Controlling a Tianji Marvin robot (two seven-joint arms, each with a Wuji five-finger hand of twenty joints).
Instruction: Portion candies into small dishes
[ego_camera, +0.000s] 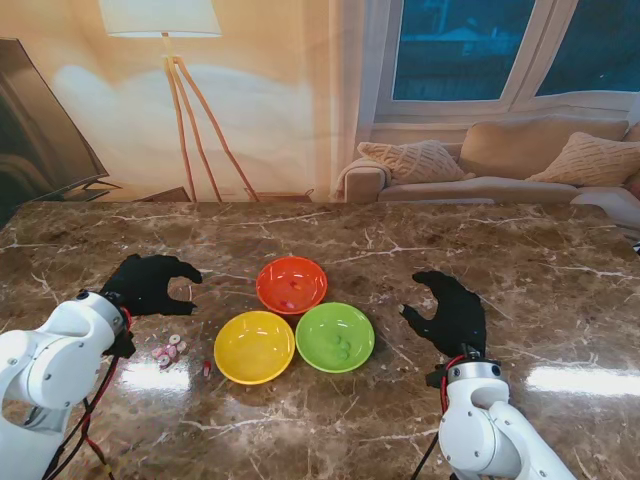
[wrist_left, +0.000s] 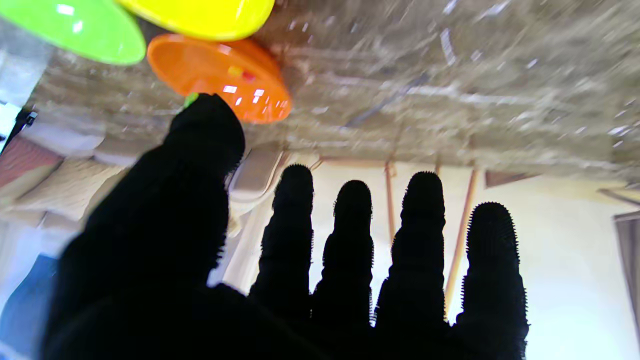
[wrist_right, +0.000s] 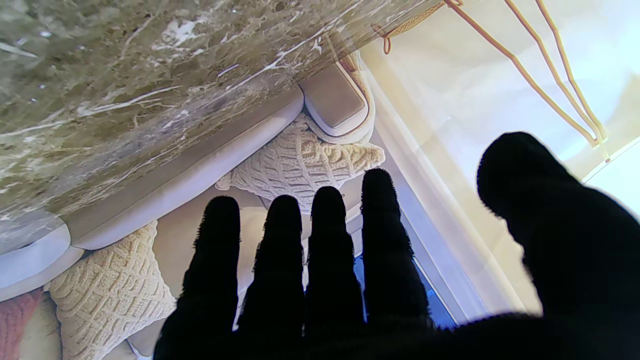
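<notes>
Three small dishes clustered mid-frame on marble desk (ego_camera: 420, 240): orange dish (ego_camera: 291, 284), yellow dish (ego_camera: 254, 346), green dish (ego_camera: 334, 337), loose candies (ego_camera: 169, 350) lower left nr left hand (ego_camera: 148, 283), fingers (wrist_left: 295, 220) spread, empty, right hand (ego_camera: 450, 312) lower right, fingers (wrist_right: 280, 250) apart, holding nothing.

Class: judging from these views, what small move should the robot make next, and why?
Probably lower the left hand onto the loose candies nearer to me: it is open and holds nothing, and the yellow dish looks empty, while the orange dish and green dish hold some.
</notes>
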